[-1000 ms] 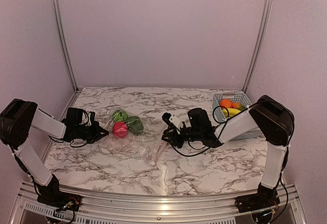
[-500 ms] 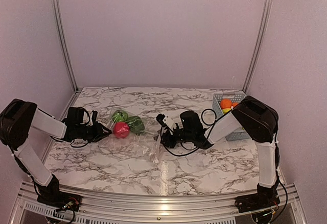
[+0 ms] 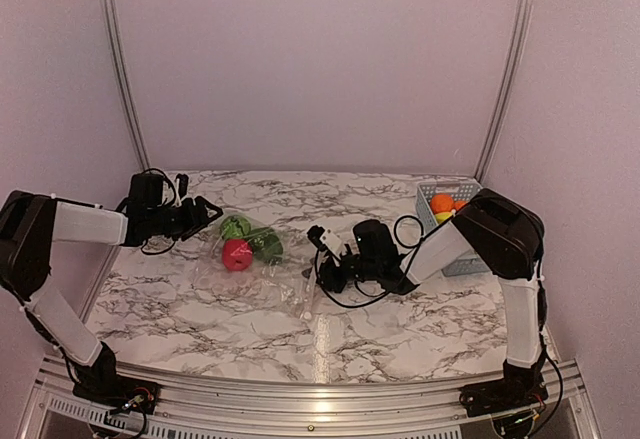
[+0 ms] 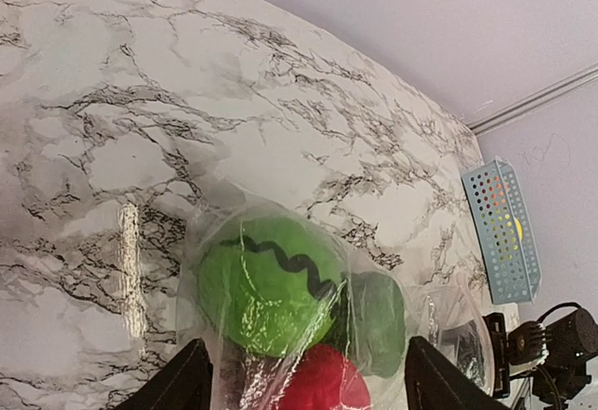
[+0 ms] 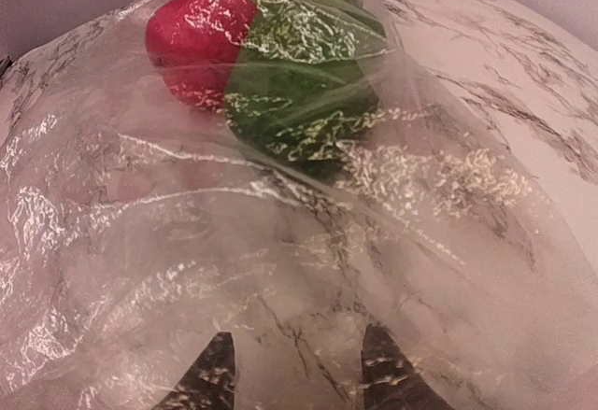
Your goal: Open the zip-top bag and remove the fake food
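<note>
Three pieces of fake food, a light green ball with a dark zigzag, a darker green piece and a red one, lie bunched at the far end of the zip-top bag, which sprawls crumpled on the marbled desk between the two arms. The left hand hovers above and just behind that loaded end, its fingers spread wide and holding nothing. The right hand sits low on the desk at the bag's near-right edge, beside the zip strip. Its fingers are half spread, with clear film bunched in front of them, and whether they have entered the mouth cannot be told. An orange and a yellow banana rest in the light blue basket at far right.

The work appears to be just before extraction: all three pieces are still in the bag. The next move likely calls for one hand to pin or lift the film while the other reaches a piece through the mouth. The slippery, crinkled plastic could drag along with it.
</note>
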You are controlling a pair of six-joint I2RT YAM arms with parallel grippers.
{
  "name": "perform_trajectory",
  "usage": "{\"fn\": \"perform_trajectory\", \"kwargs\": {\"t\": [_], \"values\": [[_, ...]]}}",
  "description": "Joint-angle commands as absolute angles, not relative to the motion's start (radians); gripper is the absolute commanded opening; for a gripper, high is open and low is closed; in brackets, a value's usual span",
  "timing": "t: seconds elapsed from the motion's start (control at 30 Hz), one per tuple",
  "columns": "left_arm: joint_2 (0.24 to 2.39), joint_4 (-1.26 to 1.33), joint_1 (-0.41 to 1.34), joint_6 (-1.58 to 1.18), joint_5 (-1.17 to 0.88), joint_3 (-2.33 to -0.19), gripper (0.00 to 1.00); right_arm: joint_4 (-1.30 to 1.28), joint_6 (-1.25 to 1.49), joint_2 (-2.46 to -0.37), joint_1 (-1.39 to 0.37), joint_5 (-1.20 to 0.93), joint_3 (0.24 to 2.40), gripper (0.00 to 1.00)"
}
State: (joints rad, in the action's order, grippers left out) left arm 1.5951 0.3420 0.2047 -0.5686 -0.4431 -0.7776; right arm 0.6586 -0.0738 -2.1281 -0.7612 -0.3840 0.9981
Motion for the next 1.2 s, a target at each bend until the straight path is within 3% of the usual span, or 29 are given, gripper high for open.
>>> {"fn": "perform_trajectory", "kwargs": {"t": [0.0, 0.23, 0.7, 0.9, 1.17], "values": [[1.677, 0.205, 0.201, -0.493, -0.376, -0.885, 0.73, 0.69, -0.048, -2.115, -0.758, -0.395, 0.989, 0.44], [1.809, 0.255, 0.201, -0.497, -0.432, -0.982, 0.71, 0.699, -0.046, -2.118, -0.751, -0.411, 0.982, 0.46], [1.981, 0.252, 0.276, -0.482, -0.443, -1.058, 0.14, 0.715, -0.034, -2.148, -0.747, -0.43, 1.0, 0.61], [2.0, 0.247, 0.331, -0.46, -0.44, -1.03, 0.07, 0.711, -0.035, -2.153, -0.747, -0.431, 1.007, 0.66], [2.006, 0.322, 0.397, -0.492, -0.457, -0.954, 0.05, 0.72, -0.051, -2.161, -0.774, -0.441, 1.023, 0.72]]}}
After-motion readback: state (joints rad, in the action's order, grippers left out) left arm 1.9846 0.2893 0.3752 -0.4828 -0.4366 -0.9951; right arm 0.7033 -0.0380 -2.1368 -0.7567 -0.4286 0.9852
